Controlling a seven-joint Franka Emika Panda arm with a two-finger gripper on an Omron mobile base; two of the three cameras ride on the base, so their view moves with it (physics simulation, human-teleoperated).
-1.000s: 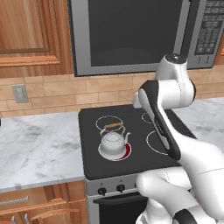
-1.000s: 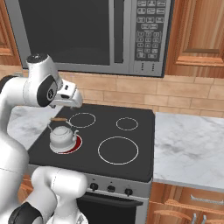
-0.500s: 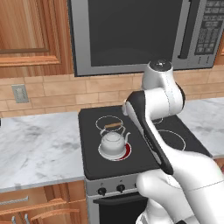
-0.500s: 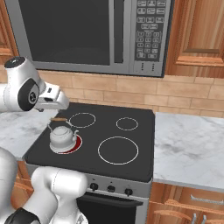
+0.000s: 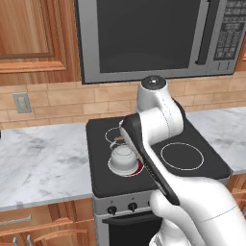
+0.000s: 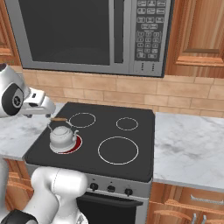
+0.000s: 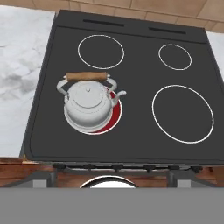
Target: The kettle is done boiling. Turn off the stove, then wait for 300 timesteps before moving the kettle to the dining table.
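We see the small silvery-white kettle point(image 7: 89, 105) with its brown wooden handle bar sitting on the red-glowing front left burner point(image 7: 114, 114) of the black glass stove point(image 7: 140, 118), while our gripper hangs above, jaws spread wide and empty.

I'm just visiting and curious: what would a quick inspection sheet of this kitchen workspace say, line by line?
Surface: black glass cooktop with four white-ringed burners; the front-left one glows red.
Job's things: small silvery kettle with a wooden-bar handle stands upright on the glowing burner; small black knobs on the steel front panel.
Clutter: nothing seen.
Grippers: the hand looks down over the cooktop from above; jaws open, holding nothing.
Cables: nothing seen.
Surroundings: grey-white marble counters on both sides, steel microwave above, brick backsplash, wooden cabinets.
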